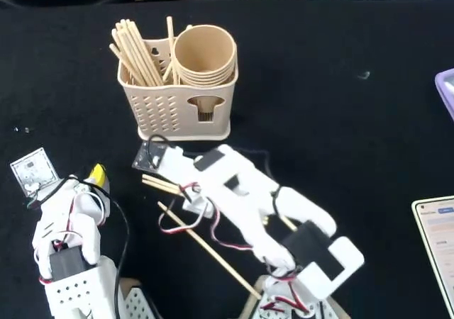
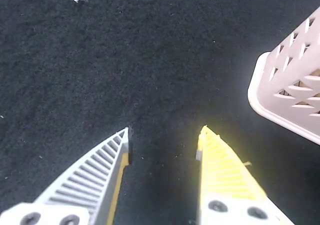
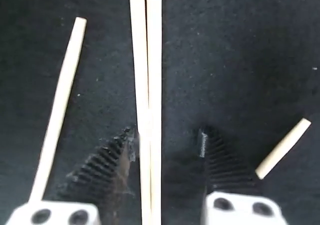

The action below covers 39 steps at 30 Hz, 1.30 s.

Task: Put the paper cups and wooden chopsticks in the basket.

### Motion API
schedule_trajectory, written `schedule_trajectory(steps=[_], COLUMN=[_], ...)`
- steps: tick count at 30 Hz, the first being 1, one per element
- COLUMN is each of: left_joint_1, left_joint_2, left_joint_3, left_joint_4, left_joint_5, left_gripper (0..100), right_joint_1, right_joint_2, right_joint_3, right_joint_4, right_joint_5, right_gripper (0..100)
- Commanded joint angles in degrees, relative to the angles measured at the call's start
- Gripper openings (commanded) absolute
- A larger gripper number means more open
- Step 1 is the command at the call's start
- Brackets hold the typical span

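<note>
The right gripper [image 3: 165, 135] is held released low over the black cloth [image 1: 340, 135]. Its jaws are spread on either side of a pair of wooden chopsticks [image 3: 149, 75], which lie side by side near the middle of the near edge.

For a sound grasp, both sticks should be kept centred between the jaws. The jaws should be lowered to the cloth before being closed, so that neither stick is rolled out. The single chopstick [image 3: 59, 100] just beside the pair is best left outside the grasp. A lift clear of the rim is then likely to be needed.

The basket [image 1: 177, 110] is set toward the far edge and is already loaded with stacked paper cups [image 1: 206, 53] and a bundle of chopsticks [image 1: 135, 53]. The left gripper [image 2: 164, 130] is held released and empty by the near left corner.

At the right edge, a purple object [image 1: 447, 85] and a lit screen [image 1: 436, 241] are partly seen.
</note>
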Motion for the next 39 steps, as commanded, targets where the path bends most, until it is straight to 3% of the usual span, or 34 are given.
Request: schedule_trajectory(steps=[1, 9, 19, 23, 26, 30, 34, 39], left_joint_1=[0.0, 0.0, 0.0, 0.0, 0.0, 0.0, 0.0, 0.0], left_joint_2=[0.1, 0.1, 0.1, 0.1, 0.1, 0.1, 0.1, 0.1], left_joint_3=[-0.7, -0.7, -0.7, -0.7, -0.7, -0.6, -0.6, -0.6], left_joint_4=[-1.3, -1.3, -1.3, -1.3, -1.3, -1.3, -1.3, -1.3], left_joint_5=[0.3, 0.3, 0.3, 0.3, 0.3, 0.3, 0.3, 0.3], left_gripper=[22, 22, 22, 22, 22, 22, 22, 22], right_joint_1=[-1.1, 1.6, 3.3, 3.2, 3.1, 3.2, 2.1, 1.5], right_joint_2=[1.4, -3.1, -39.6, -49.1, -52.5, -52.6, -49.9, -40.3], right_joint_3=[-1.4, -0.6, -3.9, -5.3, -5.9, -3.7, -0.1, -2.6], right_joint_4=[2.1, 4.3, 16.0, 13.1, 1.2, -23.4, -49.3, -59.3], right_joint_5=[4.7, 3.2, 2.9, -4.1, -13.5, -22.6, -24.8, -25.0], right_gripper=[0.2, 1.0, 1.0, 1.1, 1.1, 1.1, 1.1, 1.1])
